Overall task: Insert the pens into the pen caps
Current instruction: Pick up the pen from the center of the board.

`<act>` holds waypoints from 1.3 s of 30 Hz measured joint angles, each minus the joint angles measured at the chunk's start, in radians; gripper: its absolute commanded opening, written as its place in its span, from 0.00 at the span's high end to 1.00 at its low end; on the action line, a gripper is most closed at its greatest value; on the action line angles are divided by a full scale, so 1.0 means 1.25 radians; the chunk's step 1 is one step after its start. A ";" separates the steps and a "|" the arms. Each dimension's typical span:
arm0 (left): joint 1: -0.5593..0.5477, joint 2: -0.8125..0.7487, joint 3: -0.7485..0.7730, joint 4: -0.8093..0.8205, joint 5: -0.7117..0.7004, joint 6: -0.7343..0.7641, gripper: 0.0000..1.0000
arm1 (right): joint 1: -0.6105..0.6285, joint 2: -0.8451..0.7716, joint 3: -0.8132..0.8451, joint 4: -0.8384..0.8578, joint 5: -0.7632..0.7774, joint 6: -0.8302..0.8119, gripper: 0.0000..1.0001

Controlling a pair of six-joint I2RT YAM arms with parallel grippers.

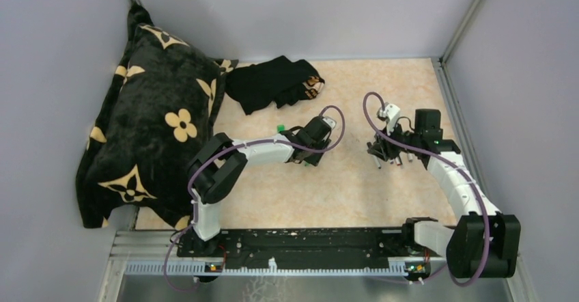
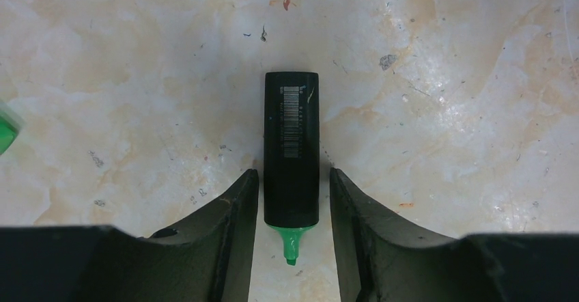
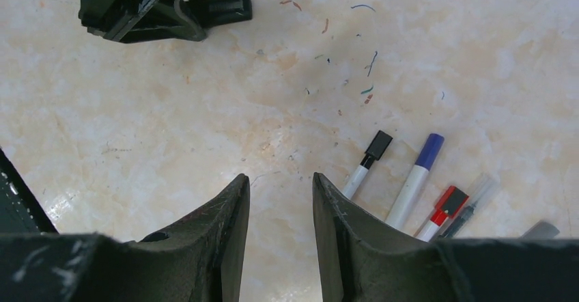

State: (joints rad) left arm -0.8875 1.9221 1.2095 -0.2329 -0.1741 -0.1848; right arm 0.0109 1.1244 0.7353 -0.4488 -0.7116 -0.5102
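Pickup of the black highlighter (image 2: 291,138) is the step you are on. It lies flat on the marbled table (image 2: 444,111) with its bare green nib pointing back toward your left wrist. The left gripper (image 2: 293,173) straddles its nib end, one finger (image 2: 232,206) on each side. Only a sliver of table shows between each pad and the barrel, so you are not yet pinching it but just short of contact.

The next move, as I judge it, is to close to a firm pinch and lift. Then carry the nib to the green cap (image 2: 5,130), which sits off to the highlighter's side, near it but apart. You will be gripping close to the nib, so little barrel will be free to enter the cap. The cap lies loose and will likely need the other arm to steady it.

The right gripper (image 3: 280,179) is released, with bare table between its fingers. It hangs well apart from the highlighter, on your right-arm side.

The right wrist view shows the thin white pens (image 3: 410,189), which lie fanned just beside that gripper. Black, blue and red caps appear to sit on three of them. How fully they are seated is unclear.

The top view hides the highlighter under the left gripper. It alone shows the flower-patterned cushion (image 1: 157,124) and the black cloth (image 1: 273,83) beyond the highlighter.
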 measured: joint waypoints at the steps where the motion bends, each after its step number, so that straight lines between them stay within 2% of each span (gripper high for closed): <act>1: -0.003 0.002 0.002 -0.002 -0.007 0.003 0.57 | -0.005 -0.008 0.000 -0.003 -0.011 -0.005 0.62; 9: -0.012 0.008 0.009 -0.009 -0.034 0.006 0.86 | -0.025 -0.063 0.000 -0.008 -0.075 -0.027 0.62; 17: -0.010 -0.012 -0.009 -0.009 0.002 0.010 0.96 | -0.026 -0.102 -0.002 -0.040 -0.173 -0.111 0.60; 20: -0.011 -0.043 -0.040 -0.012 0.067 0.004 0.97 | -0.026 -0.128 -0.021 -0.049 -0.225 -0.186 0.53; 24: -0.011 -0.091 -0.077 -0.009 0.184 -0.010 0.98 | -0.026 -0.179 -0.081 -0.099 -0.298 -0.352 0.45; 30: -0.008 -0.138 -0.117 0.024 0.365 -0.038 0.98 | -0.009 -0.191 -0.116 -0.218 -0.355 -0.646 0.41; 33: -0.005 -0.137 -0.117 0.038 0.464 -0.049 0.99 | 0.038 -0.191 -0.129 -0.236 -0.349 -0.726 0.41; 39: -0.005 -0.102 -0.096 0.057 0.622 -0.067 0.99 | 0.131 -0.186 -0.151 -0.232 -0.314 -0.773 0.41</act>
State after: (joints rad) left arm -0.8944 1.7950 1.0893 -0.1619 0.6033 -0.2680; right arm 0.1745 0.8925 0.5465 -0.7387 -1.1038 -1.4765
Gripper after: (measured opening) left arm 0.323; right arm 0.592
